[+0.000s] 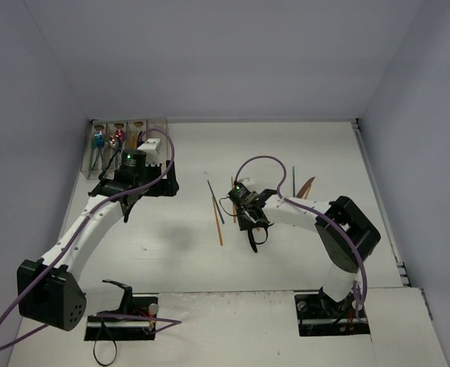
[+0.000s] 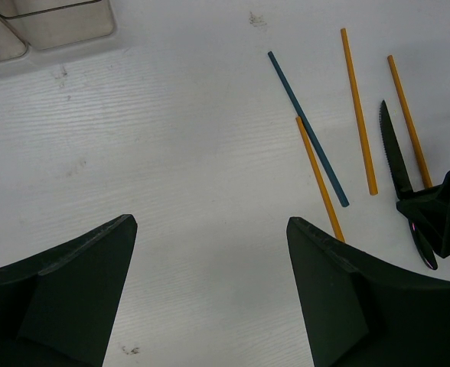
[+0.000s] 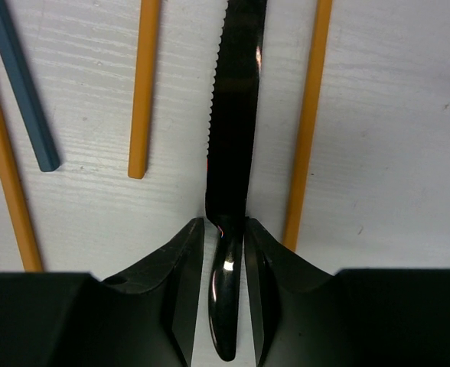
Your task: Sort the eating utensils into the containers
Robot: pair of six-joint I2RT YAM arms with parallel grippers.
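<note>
Only a few utensils (image 1: 118,139) sit in your containers (image 1: 89,153); well right of them, right gripper (image 3: 225,225) jaws flank the black knife (image 3: 233,115), grip unclear, orange sticks (image 3: 145,84) loose there too; left gripper (image 2: 211,222) jaws spread, empty.

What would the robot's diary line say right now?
left claw: open, empty | right claw: around handle of black knife | black knife: lying on table

A glossy, mirror-like finish is shown by the black knife (image 3: 231,115) at the frame's centre, and its edge is finely serrated. The orange sticks (image 3: 145,84) and the blue stick (image 3: 22,84) are seen as matt. The white table (image 2: 171,191) is marked by fine grain lines, and the right gripper (image 3: 225,225) is finished in smooth matt black plastic
</note>
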